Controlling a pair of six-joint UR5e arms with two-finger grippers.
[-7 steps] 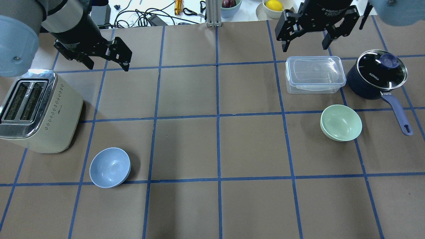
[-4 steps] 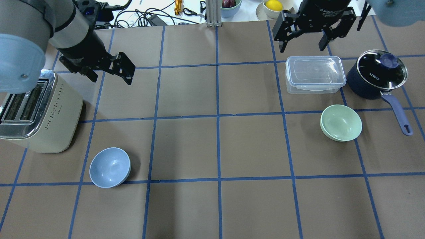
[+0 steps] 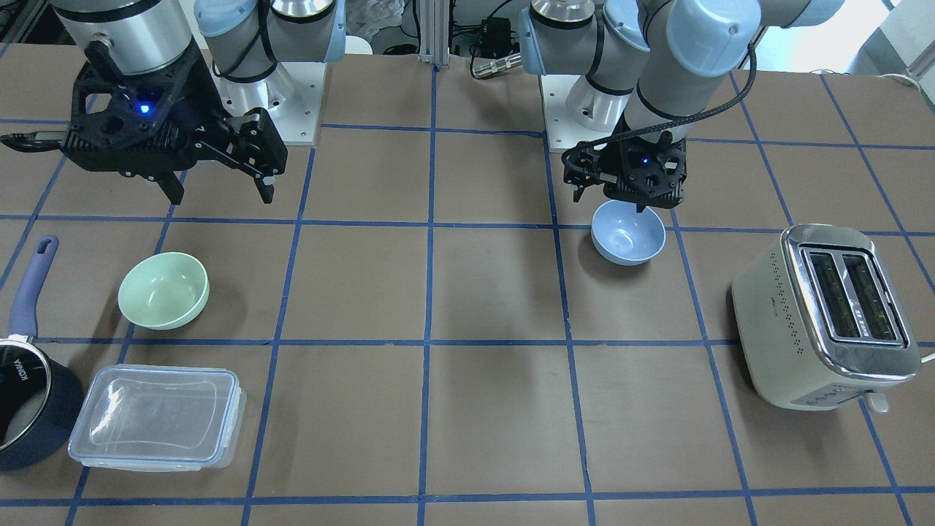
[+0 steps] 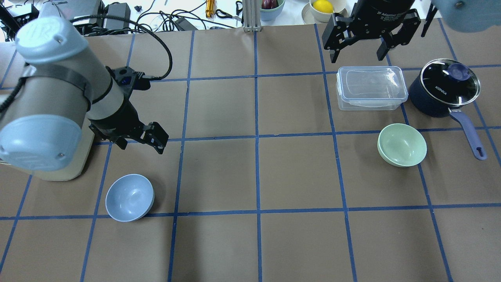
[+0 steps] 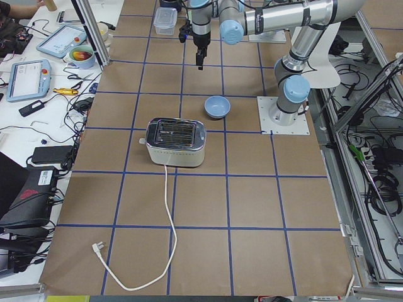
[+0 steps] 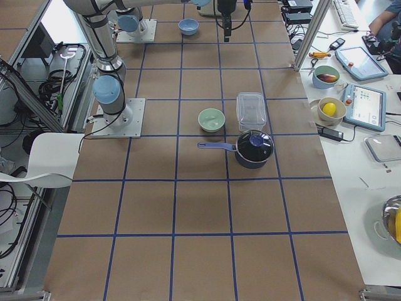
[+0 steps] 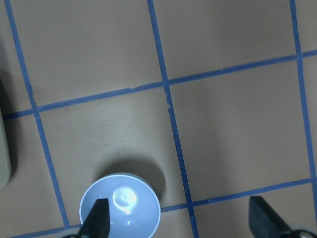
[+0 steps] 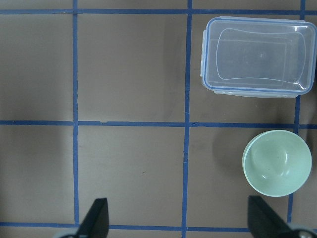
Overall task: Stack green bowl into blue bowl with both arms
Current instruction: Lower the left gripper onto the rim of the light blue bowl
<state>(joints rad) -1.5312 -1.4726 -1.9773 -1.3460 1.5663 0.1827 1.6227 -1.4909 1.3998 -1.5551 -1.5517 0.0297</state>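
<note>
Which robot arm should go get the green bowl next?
Right. The right hand hangs open just beyond the clear box next to the green bowl. The left hand is far away, open near the blue bowl.

Left bowl [image 4: 129, 197] lies by the toaster [image 3: 825, 314], right bowl [image 4: 402, 145] by the saucepan [image 4: 444, 88].
</note>
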